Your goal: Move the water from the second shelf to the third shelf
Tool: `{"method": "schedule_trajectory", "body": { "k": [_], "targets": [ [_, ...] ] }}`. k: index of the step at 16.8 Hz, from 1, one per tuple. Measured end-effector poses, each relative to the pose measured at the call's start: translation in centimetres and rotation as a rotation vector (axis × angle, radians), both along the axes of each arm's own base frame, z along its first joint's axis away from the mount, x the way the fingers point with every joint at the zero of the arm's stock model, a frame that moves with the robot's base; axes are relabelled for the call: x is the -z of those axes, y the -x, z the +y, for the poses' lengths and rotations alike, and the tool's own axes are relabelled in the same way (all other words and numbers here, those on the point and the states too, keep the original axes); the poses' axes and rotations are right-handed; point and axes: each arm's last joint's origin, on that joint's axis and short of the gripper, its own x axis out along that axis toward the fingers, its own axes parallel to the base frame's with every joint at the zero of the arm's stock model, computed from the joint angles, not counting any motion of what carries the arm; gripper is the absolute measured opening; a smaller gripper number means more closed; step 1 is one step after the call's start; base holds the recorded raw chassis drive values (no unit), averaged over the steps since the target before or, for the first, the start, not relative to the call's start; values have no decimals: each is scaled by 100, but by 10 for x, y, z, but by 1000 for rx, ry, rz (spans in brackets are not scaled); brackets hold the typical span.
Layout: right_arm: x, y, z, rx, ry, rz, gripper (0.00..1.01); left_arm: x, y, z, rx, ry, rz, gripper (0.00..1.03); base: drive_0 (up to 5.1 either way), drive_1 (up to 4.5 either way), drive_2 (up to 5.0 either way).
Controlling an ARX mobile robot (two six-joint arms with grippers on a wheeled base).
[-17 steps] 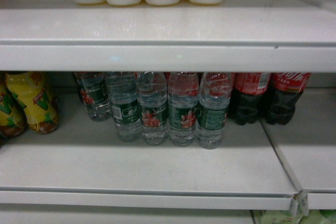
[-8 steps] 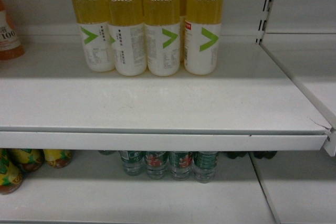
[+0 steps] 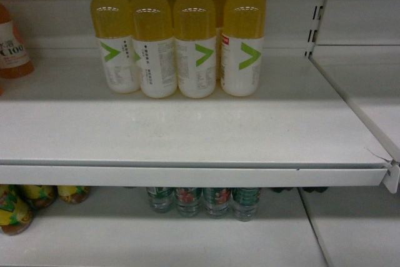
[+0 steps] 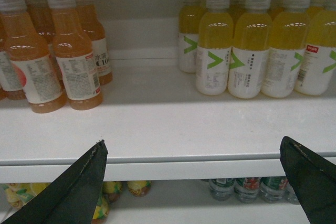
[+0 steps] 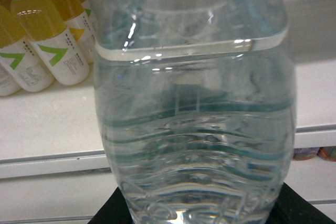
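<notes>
Right wrist view: your right gripper (image 5: 191,211) pinches the water bottle (image 5: 191,103), lifted, not yet shelved; left gripper (image 4: 194,182) jaws spread, empty.

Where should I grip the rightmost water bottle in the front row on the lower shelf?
Grip the rightmost water bottle around its labelled body, coming level from the front, under the upper shelf's lip. It stands upright, the lip hides its cap, and neighbours crowd its left side.
</notes>
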Motion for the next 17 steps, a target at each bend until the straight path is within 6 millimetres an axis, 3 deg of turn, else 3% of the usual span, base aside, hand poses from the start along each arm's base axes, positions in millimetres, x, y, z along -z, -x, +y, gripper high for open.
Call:
{"method": "schedule_trajectory", "body": {
  "k": [11, 17],
  "targets": [
    [0, 0, -1, 6, 0, 3, 39, 0, 0, 0, -2, 0, -2, 98, 0, 0, 0],
    [0, 0, -1, 5, 0, 1, 39, 0, 0, 0, -2, 0, 2, 98, -486, 125, 349]
  ]
}}
